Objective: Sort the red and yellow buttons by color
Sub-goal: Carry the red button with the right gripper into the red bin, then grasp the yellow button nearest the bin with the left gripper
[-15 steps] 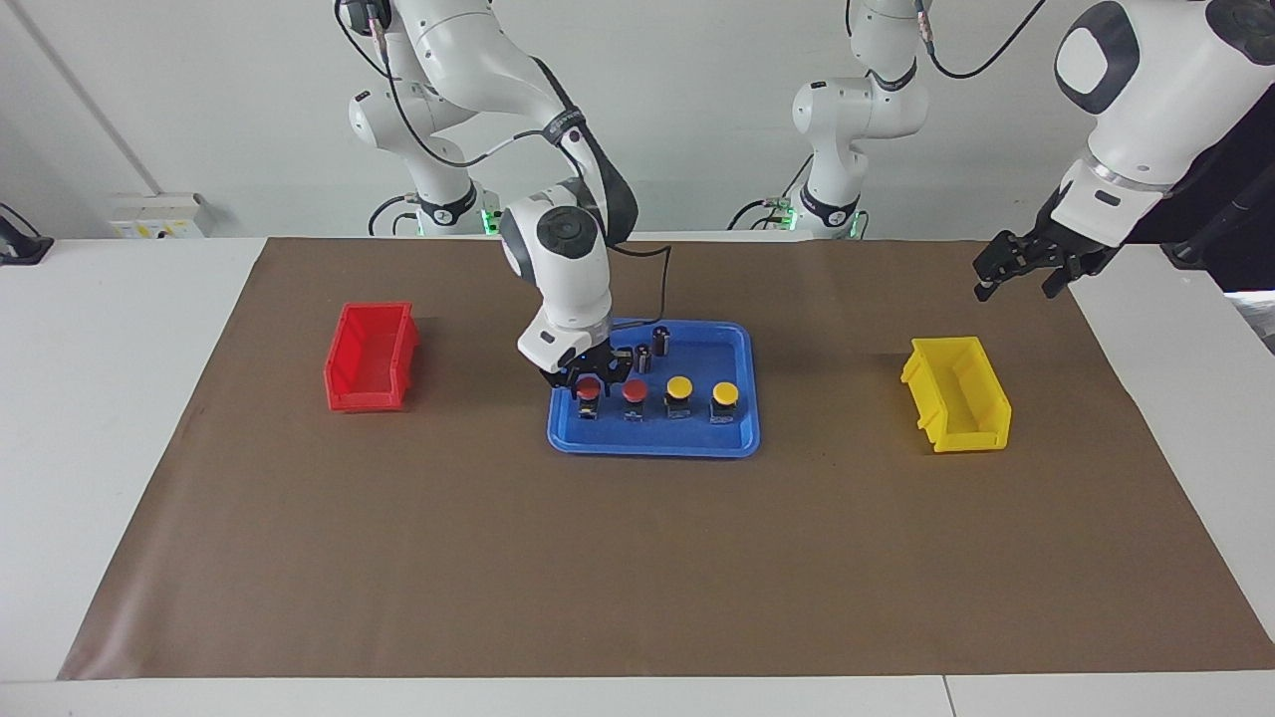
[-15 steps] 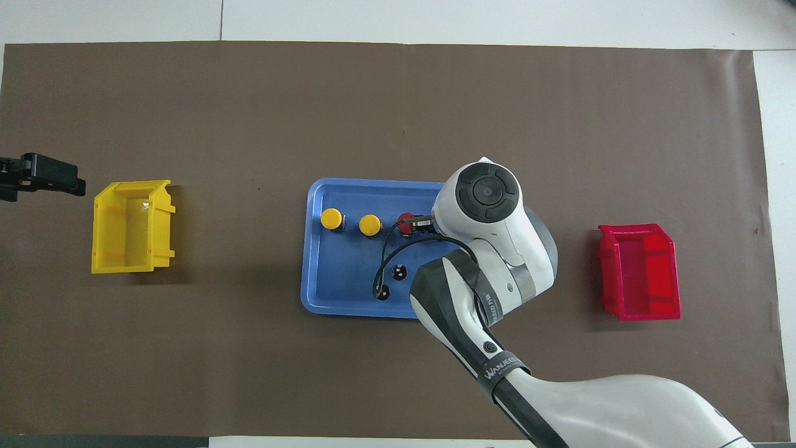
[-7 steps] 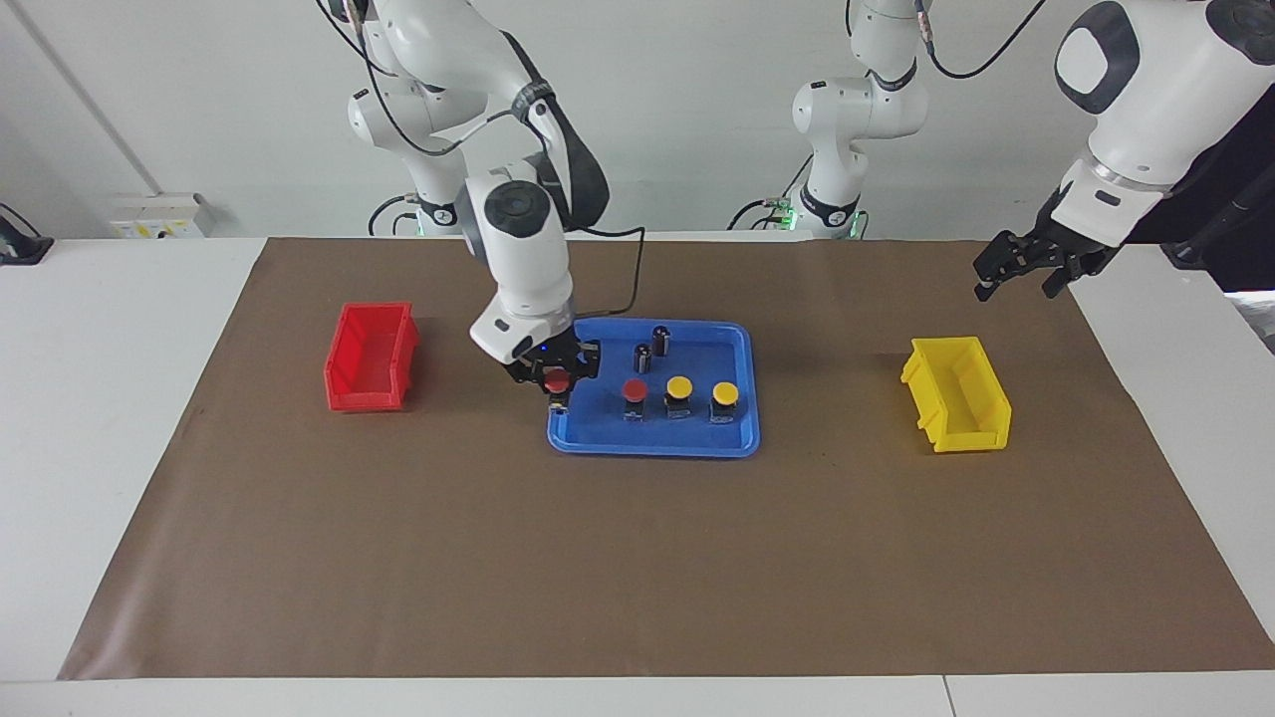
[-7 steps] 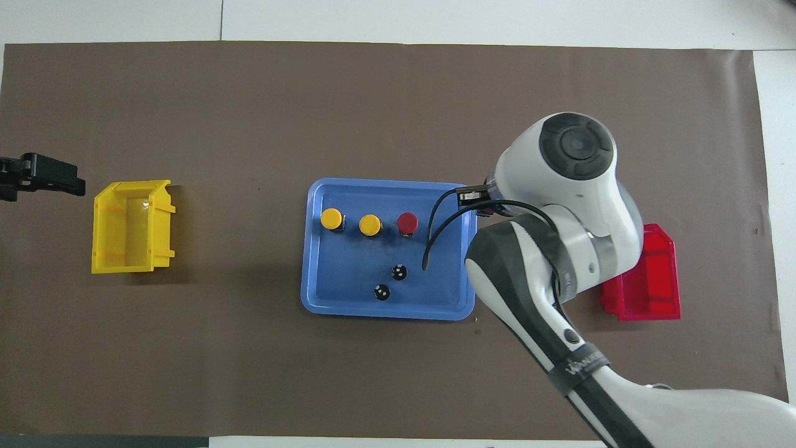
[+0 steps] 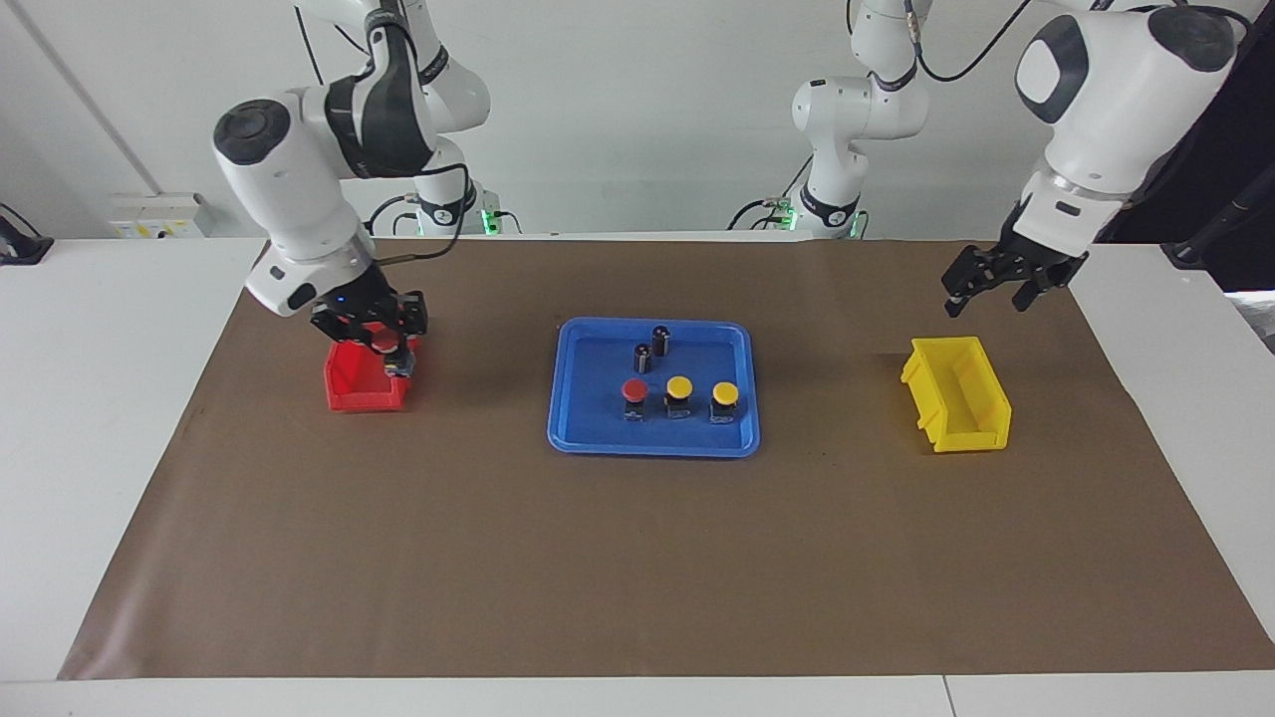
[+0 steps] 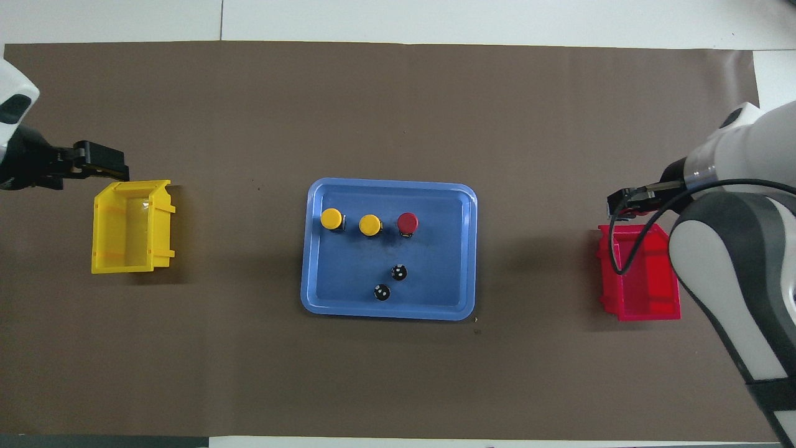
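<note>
The right end effector, closed on a red button, is still moving towards the red bin, not yet over it, while the left end effector, fingers spread, moves past the yellow bin's edge towards the tray.

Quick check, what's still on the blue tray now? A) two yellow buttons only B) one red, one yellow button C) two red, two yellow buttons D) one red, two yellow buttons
D: the blue tray holds one red button and two yellow buttons, plus two dark cylinders.
</note>
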